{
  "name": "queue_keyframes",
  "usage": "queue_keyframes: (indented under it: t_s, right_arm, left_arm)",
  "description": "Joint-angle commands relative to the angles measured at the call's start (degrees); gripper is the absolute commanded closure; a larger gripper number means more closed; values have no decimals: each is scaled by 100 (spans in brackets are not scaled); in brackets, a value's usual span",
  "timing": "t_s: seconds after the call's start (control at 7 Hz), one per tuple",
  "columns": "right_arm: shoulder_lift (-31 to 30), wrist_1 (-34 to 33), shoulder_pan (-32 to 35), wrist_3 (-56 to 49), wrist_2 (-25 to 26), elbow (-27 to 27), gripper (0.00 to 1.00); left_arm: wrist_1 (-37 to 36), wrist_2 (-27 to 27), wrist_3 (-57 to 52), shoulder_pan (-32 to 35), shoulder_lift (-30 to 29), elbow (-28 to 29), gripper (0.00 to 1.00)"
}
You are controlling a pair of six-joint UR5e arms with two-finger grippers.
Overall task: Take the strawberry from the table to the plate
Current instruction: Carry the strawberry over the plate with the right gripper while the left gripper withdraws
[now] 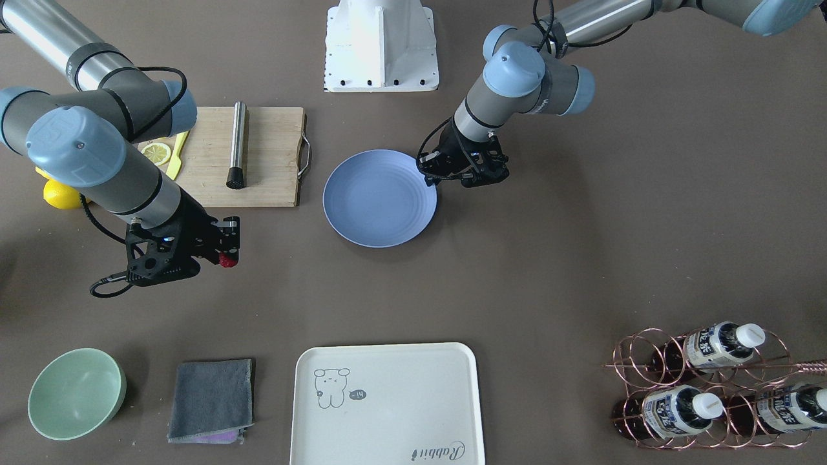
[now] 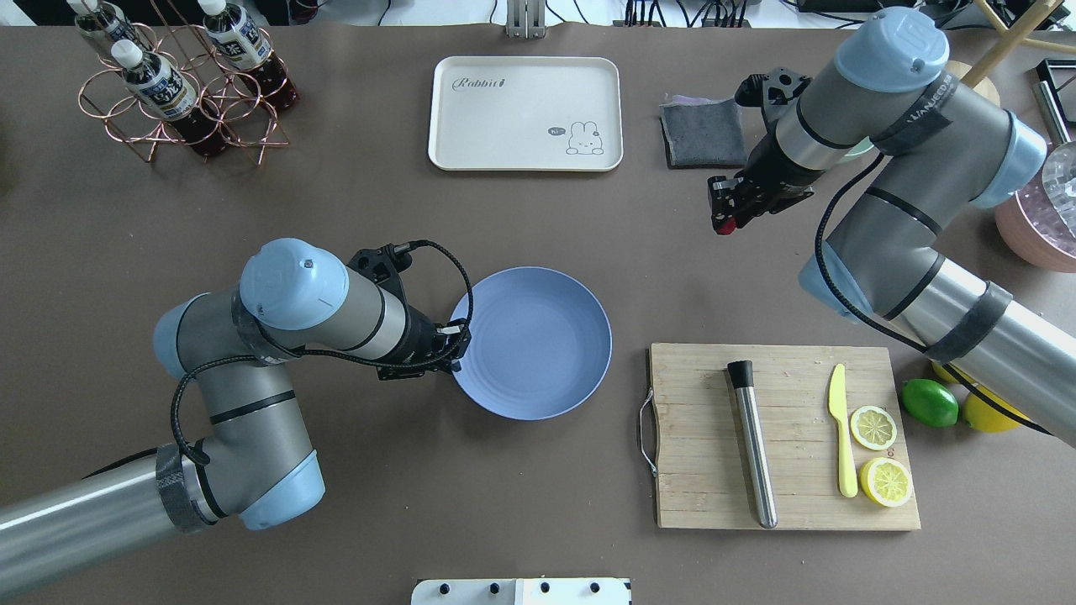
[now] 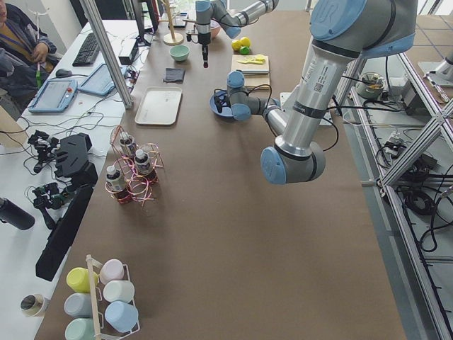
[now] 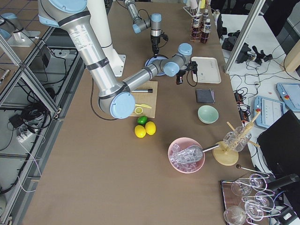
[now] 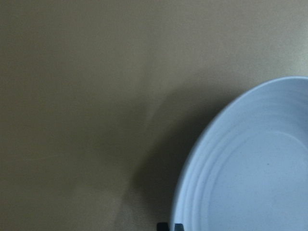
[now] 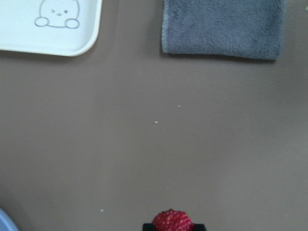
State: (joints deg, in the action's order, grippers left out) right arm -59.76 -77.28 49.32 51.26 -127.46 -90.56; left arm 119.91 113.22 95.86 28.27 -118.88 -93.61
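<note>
The strawberry [image 1: 227, 261] is a small dark-red bumpy berry, pinched in my right gripper [image 1: 224, 256] and held above the bare table [image 1: 555, 258]. It shows red at the fingertips in the overhead view [image 2: 724, 226] and at the bottom edge of the right wrist view [image 6: 172, 221]. The blue-lavender plate [image 1: 380, 198] lies at the table's middle with nothing on it, well away from the berry. My left gripper [image 1: 431, 178] hangs low at the plate's rim [image 2: 461, 336], its fingertips [image 5: 162, 225] close together and holding nothing.
A wooden cutting board [image 2: 790, 504] carries a metal rod [image 2: 752, 445], a yellow knife [image 2: 843, 437] and lemon slices [image 2: 884, 481]. A lime [image 2: 929, 402] lies beside it. Along the far edge sit a cream tray [image 2: 525, 113], grey cloth [image 2: 703, 132], mint bowl [image 1: 75, 392] and bottle rack [image 2: 181, 88].
</note>
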Motion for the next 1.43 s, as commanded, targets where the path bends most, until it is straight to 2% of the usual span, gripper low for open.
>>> queue_keyframes:
  t_s: [0.0, 0.14, 0.43, 0.71, 1.29]
  right_arm:
    - [358, -33, -491, 855, 116, -128, 100]
    - [464, -15, -746, 1068, 299, -146, 100]
    - [649, 28, -1387, 1595, 817, -128, 100]
    - [886, 37, -1897, 1982, 1318, 38, 100]
    - [966, 46, -2216, 2054, 1654, 223, 100]
  left_arm:
    - [-12, -10, -102, 126, 22, -35, 3]
    - [-3, 42, -251, 327, 23, -52, 3]
    - [-3, 786, -908, 975, 223, -70, 3]
    - [-3, 1043, -1358, 1320, 312, -79, 3]
    - [-3, 1106, -1474, 1427, 435, -96, 3]
